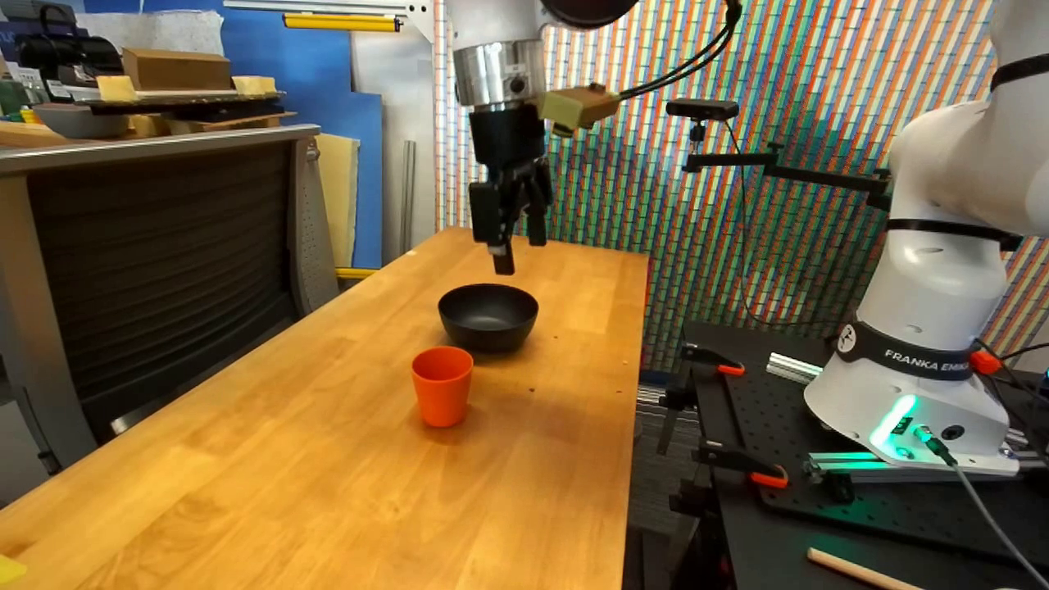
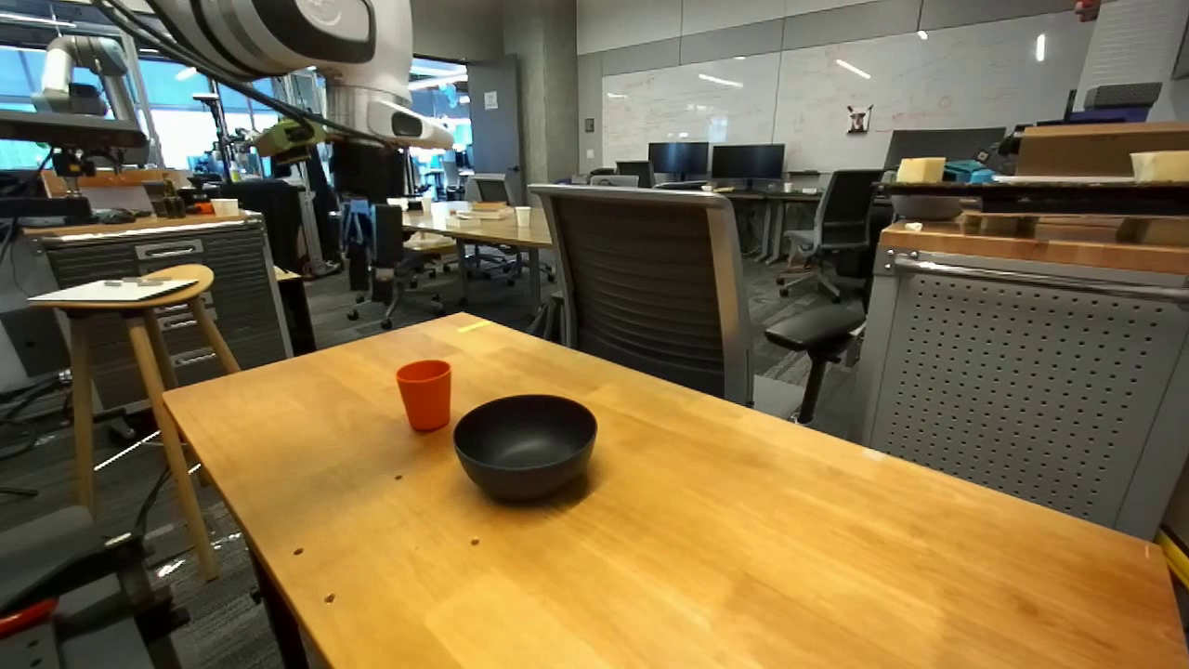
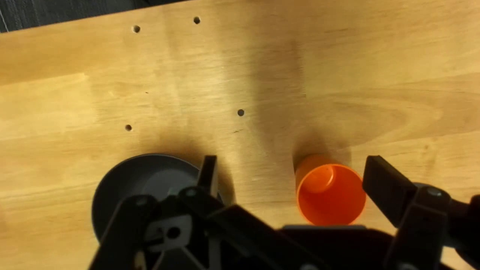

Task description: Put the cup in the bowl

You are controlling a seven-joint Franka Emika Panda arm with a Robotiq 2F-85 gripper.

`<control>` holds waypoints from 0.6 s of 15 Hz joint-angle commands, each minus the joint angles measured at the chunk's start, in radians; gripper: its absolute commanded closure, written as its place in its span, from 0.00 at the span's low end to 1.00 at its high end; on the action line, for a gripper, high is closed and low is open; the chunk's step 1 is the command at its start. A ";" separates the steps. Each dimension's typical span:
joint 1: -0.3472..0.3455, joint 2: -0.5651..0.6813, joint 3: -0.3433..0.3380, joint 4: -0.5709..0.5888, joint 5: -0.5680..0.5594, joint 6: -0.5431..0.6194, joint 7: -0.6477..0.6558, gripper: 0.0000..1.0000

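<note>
Jaws: wide apart, empty. The orange plastic cup (image 1: 442,393) should be light and slightly flexible; grip opposite walls gently below the rim, clear of the black bowl (image 1: 488,329).

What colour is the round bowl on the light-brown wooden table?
Plain black inside and out; the round bowl shows best in an exterior view.
</note>
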 commanded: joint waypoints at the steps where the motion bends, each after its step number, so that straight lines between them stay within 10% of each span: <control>1: 0.045 0.163 -0.015 0.111 -0.063 0.047 0.068 0.00; 9: 0.118 0.408 -0.094 0.267 -0.147 0.096 0.130 0.00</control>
